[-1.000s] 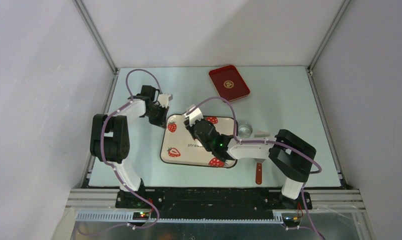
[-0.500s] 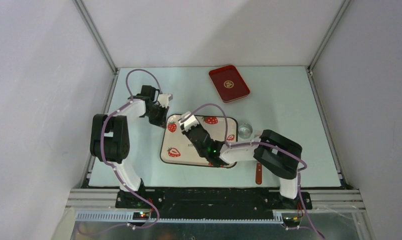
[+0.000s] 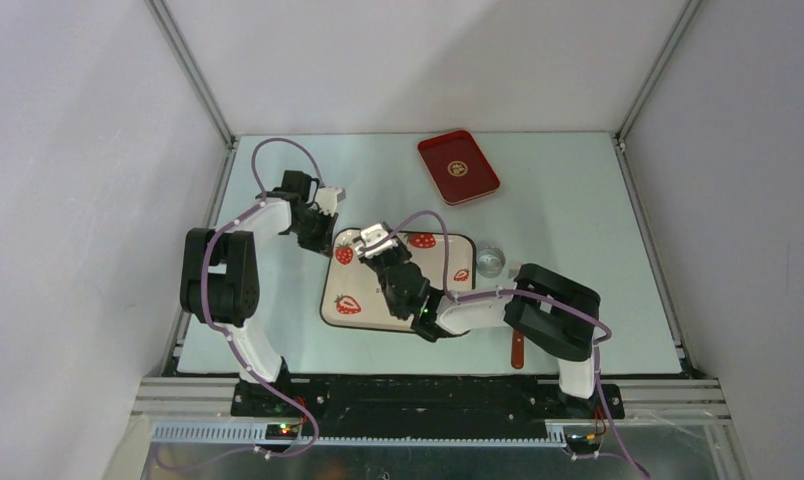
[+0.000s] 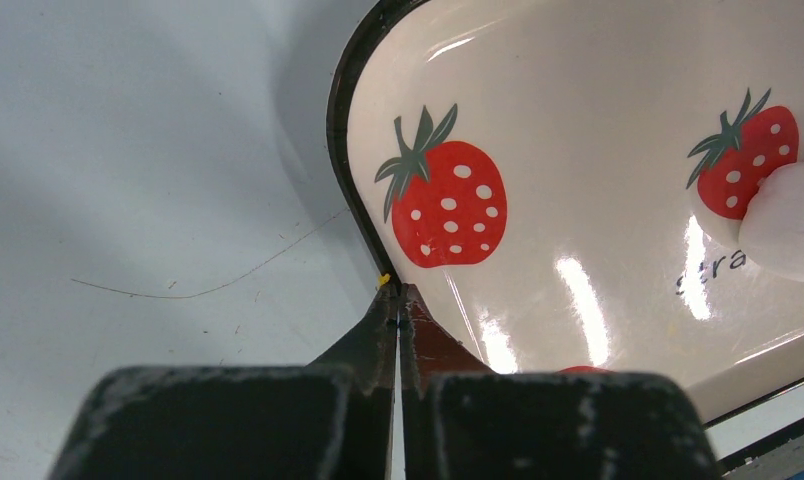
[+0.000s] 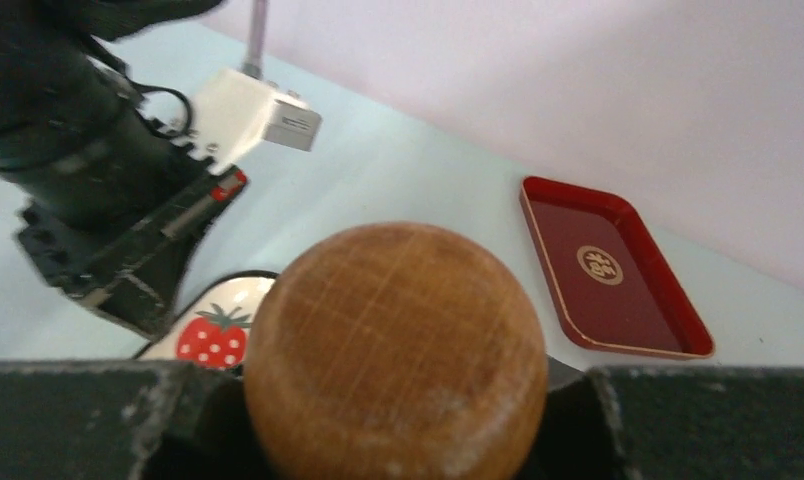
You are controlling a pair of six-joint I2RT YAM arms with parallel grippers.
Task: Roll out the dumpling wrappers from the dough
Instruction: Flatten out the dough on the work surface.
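A white dough (image 4: 786,225) lump lies on the strawberry tray (image 4: 578,150), at the right edge of the left wrist view; my right arm hides it in the top view. My left gripper (image 4: 398,300) is shut on the tray's dark rim at its far-left corner (image 3: 334,243). My right gripper (image 3: 377,243) is over the tray's far-left part, shut on a wooden rolling pin (image 5: 396,350), whose round end fills the right wrist view. No flat wrappers show.
A red tray (image 3: 459,166) lies at the back of the table, also in the right wrist view (image 5: 608,270). A small silvery cup (image 3: 490,261) stands right of the strawberry tray. A brown-handled tool (image 3: 518,349) lies near the front edge.
My right gripper has risen over the strawberry tray with the rolling pin, and has turned. The left gripper has stayed on the tray rim.
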